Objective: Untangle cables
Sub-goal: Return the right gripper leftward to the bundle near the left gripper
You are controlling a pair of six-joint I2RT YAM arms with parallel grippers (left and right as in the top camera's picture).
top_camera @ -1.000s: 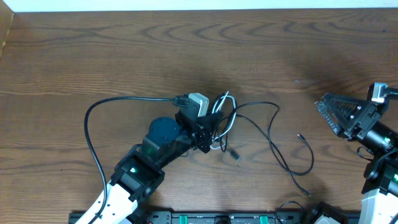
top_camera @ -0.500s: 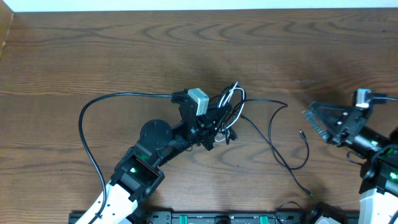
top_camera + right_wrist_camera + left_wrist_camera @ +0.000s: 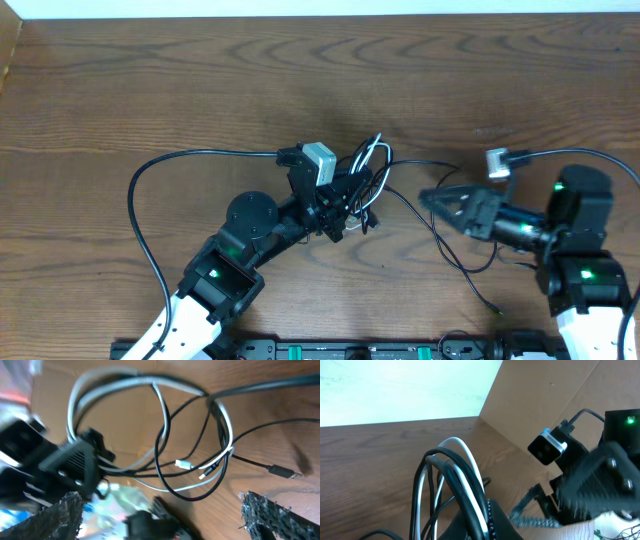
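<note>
While looped, cables (image 3: 371, 152) in left gripper (image 3: 352, 194)

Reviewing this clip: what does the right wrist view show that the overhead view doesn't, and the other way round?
Only the right wrist view makes out the plug ends: a small white plug end inside the loops and a black plug off to one side. Only the overhead shows the wide table and the black cable tail trailing across it. Both show the left claw shut on the cables, white and black loops together, with the right claw open and facing them.
</note>
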